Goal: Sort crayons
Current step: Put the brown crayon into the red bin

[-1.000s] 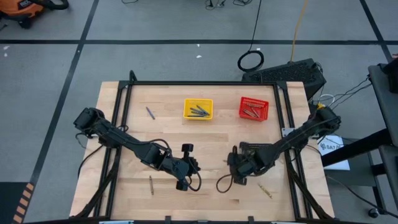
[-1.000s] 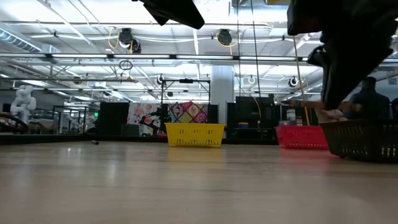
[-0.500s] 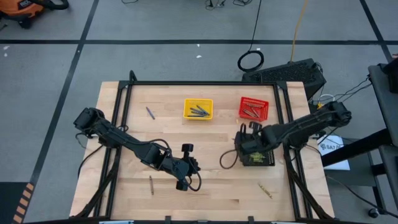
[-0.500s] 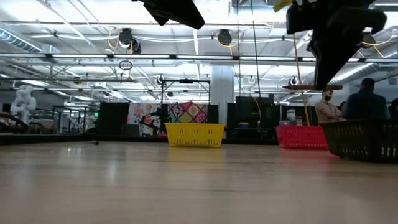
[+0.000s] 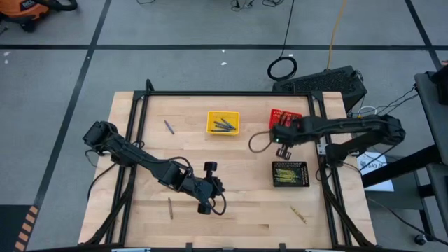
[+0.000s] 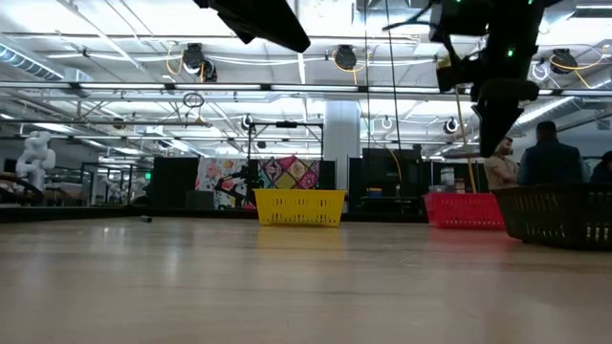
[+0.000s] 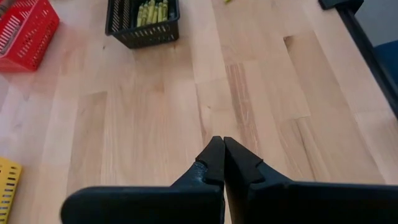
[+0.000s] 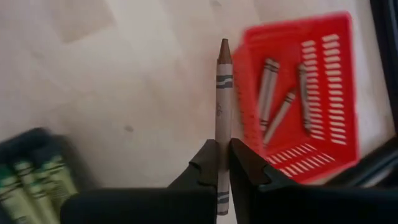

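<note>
My right gripper is shut on a brown crayon above the table, beside the red basket, which holds several brown crayons. In the high view this gripper hangs at the red basket's near left corner. Loose crayons lie flat on the table: a blue-grey one, an olive one and a yellow one. My left gripper is shut on nothing, above bare wood near the table's middle. My right gripper pinches the brown crayon's lower part, toward its blunt end, between its two fingers. The crayon lies along the fingers, its pointed tip sticking out past them. The fingers slant steeply down. The crayon is lifted clear of the table.
The yellow basket at the far middle holds blue-grey crayons. The black basket, with yellow-green crayons, sits on the near side of my right gripper. A black frame runs along the table's edges. People stand beyond the table.
My right gripper has swung from the near side of the black basket, over it, toward the table's far edge, up to the red basket, rising a little and tipping steeper downward. It stays shut.
</note>
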### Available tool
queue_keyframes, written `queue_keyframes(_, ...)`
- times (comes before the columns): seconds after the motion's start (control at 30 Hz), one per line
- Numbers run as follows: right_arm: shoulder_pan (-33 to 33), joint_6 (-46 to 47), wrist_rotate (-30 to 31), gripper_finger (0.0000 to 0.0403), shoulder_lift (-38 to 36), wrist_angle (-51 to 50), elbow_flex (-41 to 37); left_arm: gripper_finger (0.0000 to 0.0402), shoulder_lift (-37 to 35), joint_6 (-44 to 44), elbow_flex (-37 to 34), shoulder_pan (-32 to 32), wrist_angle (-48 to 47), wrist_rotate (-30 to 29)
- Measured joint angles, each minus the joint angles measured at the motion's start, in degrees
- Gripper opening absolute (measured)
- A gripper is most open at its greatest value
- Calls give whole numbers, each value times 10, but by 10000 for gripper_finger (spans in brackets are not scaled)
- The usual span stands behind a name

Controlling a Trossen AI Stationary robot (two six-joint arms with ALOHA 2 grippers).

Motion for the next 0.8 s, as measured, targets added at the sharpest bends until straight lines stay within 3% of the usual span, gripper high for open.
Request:
queue_keyframes(0.5,-244,-157,-68,0,-11,102,-57,0,0,0,-15,2,0,0)
queue_keyframes(0.8,-315,-192,-109,0,-11,116,-91,0,0,0,-15,1,0,0)
